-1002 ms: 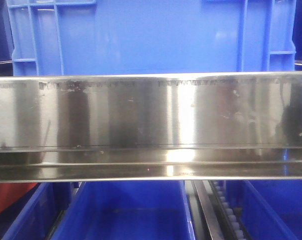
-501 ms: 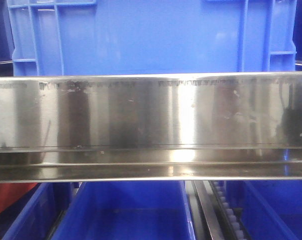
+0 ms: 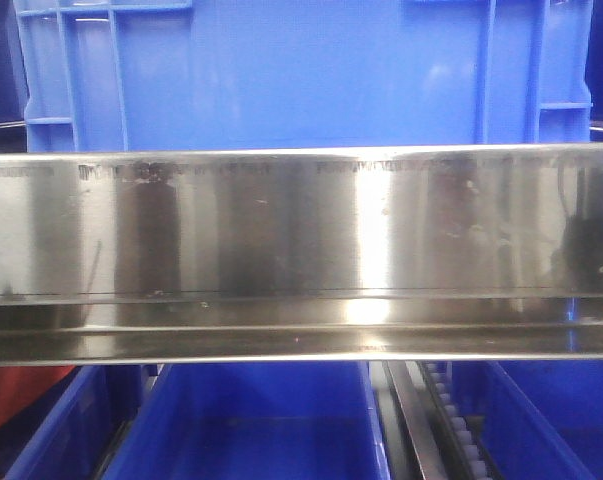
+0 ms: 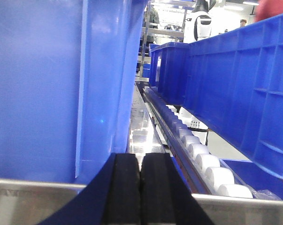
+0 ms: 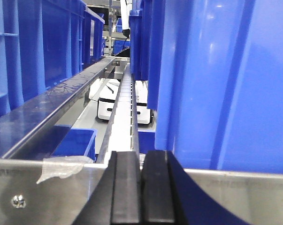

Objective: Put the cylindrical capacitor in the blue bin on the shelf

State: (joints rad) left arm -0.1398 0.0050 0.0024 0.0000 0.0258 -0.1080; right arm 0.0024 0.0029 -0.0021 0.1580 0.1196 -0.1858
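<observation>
Front camera is filled by the shelf (image 3: 301, 250), its broad brushed-steel front edge running straight across the frame, streaked with reflections. Sitting on the tier above it I've got a big blue crate (image 3: 301, 75), ribbed at both ends. Below the steel edge I can see down into a lower blue bin (image 3: 261, 420) in the middle, with another blue bin (image 3: 551, 420) off to the side and a roller track (image 3: 451, 420) between them.

Over to my left wrist view: the left gripper (image 4: 140, 190) sits low in frame, its two black pads pressed flat together, nothing between them. It is just at the steel lip of the shelf (image 4: 33, 199), with a blue crate wall (image 4: 42, 84) close on one side, a line of white rollers (image 4: 202, 159) running away ahead, and a long blue bin wall (image 4: 244, 89) on the other side.

Right wrist view: the right gripper (image 5: 141, 187) is the same story, black pads closed with only a thin seam showing and empty. It is at the steel lip (image 5: 235, 197), where a scrap of clear tape (image 5: 64, 166) is stuck beside a screw. A blue crate side (image 5: 225, 79) looms close, and a steel rail (image 5: 61, 103) runs away past more blue bins (image 5: 33, 47).

The cylindrical capacitor shows in none of my three views; I can't tell where it is.
</observation>
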